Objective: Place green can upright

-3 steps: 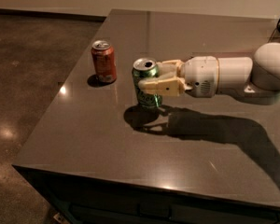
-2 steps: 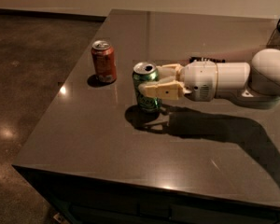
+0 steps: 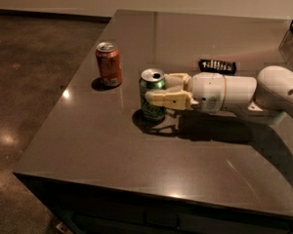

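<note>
Green can: We see the green can standing upright on the table. Its silver top faces up, its base rests on the surface, and a dark shadow pools around the base. It sits in the table's left half, a little in from the left edge and about midway between the far and near edges.

Gripper: The gripper reaches in level from the table's right side, low over the surface, at the height of the can's upper half.

Jaws: We read them as opening around the green can, parted only as wide as the can itself, with nothing else between them.

Can and jaws: The can stands between the two fingers, close to their tips. The near finger lies across the side of the can that faces us, at mid-height, and touches it. The far finger runs behind the can just below its rim, and the can hides its tip from us.

Arm: The pale arm stretches along the table towards its right edge and casts a broad shadow on the surface.

Red-orange can: The red-orange can stands upright on the table, nearer the left edge and further back, apart from the green can and the gripper.

Dark object: A flat dark object lies on the table behind the arm, towards the far side; we cannot tell what it is.

Floor: A glossy floor shows beyond the table's left edge.
</note>
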Controlling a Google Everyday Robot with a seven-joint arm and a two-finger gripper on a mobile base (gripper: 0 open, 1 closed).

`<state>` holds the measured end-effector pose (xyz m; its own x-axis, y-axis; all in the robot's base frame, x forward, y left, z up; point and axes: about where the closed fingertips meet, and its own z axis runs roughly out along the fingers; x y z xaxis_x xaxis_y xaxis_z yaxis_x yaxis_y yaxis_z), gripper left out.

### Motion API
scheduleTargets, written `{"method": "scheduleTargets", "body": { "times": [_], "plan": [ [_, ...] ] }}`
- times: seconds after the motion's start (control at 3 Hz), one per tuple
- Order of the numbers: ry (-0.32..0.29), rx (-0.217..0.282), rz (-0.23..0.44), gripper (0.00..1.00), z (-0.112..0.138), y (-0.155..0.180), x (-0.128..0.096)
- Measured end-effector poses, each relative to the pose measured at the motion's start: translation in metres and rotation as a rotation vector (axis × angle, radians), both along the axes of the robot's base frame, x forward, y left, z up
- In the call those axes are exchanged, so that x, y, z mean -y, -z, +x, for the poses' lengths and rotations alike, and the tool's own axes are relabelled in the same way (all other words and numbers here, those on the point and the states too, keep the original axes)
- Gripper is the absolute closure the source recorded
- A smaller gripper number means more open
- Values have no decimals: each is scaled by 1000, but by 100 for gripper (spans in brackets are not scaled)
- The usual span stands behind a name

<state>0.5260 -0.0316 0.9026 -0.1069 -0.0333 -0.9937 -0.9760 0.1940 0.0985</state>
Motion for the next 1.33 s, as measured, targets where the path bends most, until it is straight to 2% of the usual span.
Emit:
{"method": "scheduleTargets", "body": {
  "times": [1.0, 1.33],
  "plan": [
    [-13, 2, -3, 12, -2, -2, -7],
    [-17, 3, -3, 0, -2, -2, -10]
  ]
}}
